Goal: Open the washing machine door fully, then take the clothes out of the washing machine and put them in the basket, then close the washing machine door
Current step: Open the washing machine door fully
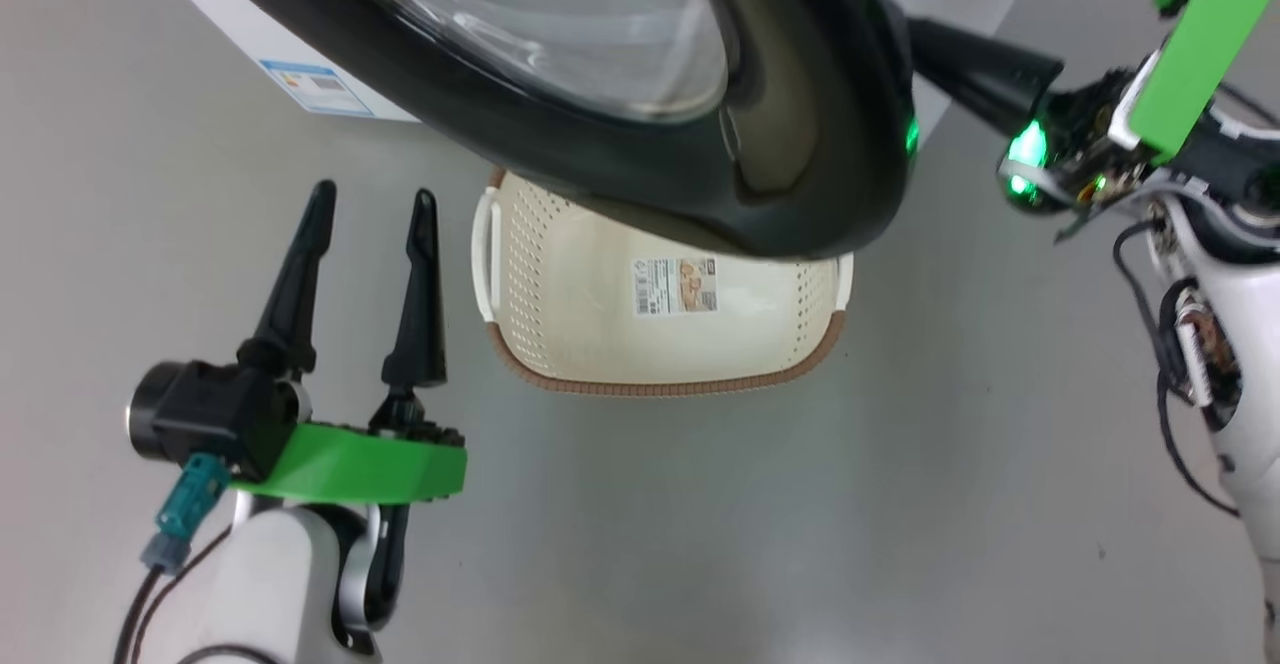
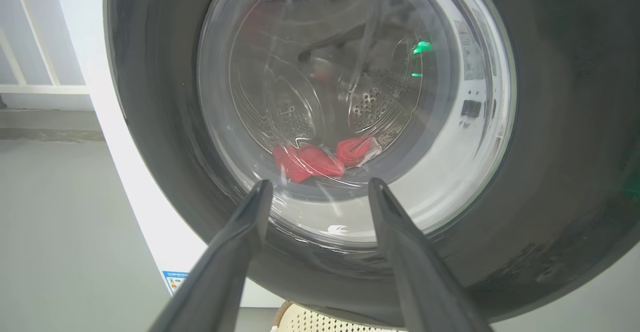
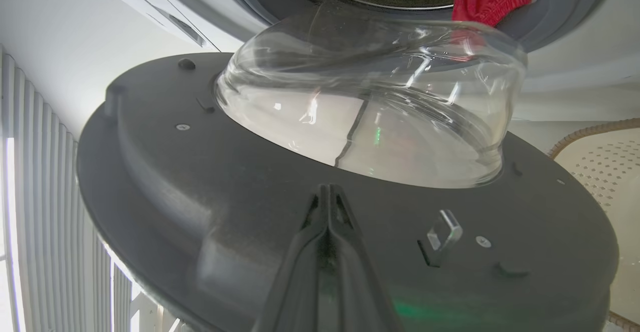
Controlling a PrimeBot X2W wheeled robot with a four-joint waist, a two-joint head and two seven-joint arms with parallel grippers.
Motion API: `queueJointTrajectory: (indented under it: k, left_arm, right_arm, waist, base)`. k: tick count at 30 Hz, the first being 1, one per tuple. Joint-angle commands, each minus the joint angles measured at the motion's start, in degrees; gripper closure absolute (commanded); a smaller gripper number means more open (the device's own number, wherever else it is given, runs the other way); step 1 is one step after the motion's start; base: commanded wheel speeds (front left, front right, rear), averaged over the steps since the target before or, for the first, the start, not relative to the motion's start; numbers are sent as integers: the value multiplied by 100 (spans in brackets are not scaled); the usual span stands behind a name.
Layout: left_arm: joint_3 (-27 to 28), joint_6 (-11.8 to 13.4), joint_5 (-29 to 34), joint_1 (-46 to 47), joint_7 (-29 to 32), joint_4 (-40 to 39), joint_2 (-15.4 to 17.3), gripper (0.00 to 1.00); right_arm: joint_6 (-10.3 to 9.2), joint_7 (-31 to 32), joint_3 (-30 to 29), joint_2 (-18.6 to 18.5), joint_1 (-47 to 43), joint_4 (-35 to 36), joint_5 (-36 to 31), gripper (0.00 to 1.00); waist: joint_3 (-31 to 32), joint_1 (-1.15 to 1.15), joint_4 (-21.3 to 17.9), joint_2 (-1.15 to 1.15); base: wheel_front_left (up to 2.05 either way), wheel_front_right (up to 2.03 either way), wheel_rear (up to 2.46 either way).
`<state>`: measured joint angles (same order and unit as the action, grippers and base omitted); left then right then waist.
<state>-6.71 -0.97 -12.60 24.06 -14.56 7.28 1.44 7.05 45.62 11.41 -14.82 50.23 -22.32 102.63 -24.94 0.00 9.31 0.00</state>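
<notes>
Red clothes (image 2: 306, 162) lie inside the washing machine (image 2: 145, 212).

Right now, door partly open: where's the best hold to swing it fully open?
Likely the washing machine door's free edge by the latch hook, from the inner side: its wide smooth rim suits the shut right gripper pushing from behind, not pinching.

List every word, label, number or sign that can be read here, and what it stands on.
None can be read; three carry print.
Blue label on the washing machine: too small.
Sticker on the bottom of the basket: print and a small picture, too small.
Pale label behind the glass of the washing machine door: blurred.
</notes>
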Motion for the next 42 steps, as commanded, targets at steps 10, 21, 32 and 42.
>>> queueJointTrajectory:
  k: [10,21,32,42]
  left_arm:
    - [61,91,-222,-324,-44,4,143,0]
    - [47,164,-326,-566,-44,84,143,0]
    - [78,132,-415,-788,-44,204,143,0]
    - [-28,118,-485,-837,-44,342,143,0]
  right_arm:
    - [44,314,-66,320,-794,215,-193,100]
    - [44,610,5,621,-1309,136,-339,100]
    - [44,817,212,939,-1588,120,-482,100]
    - [44,716,312,1100,-1697,-113,-596,100]
  waist:
    - [671,0,431,0]
    - [1298,0,793,0]
    - [1810,0,1162,0]
    - [2098,0,1670,0]
  base:
    - [0,0,0]
    - [0,0,0]
    - [0,0,0]
    - [0,0,0]
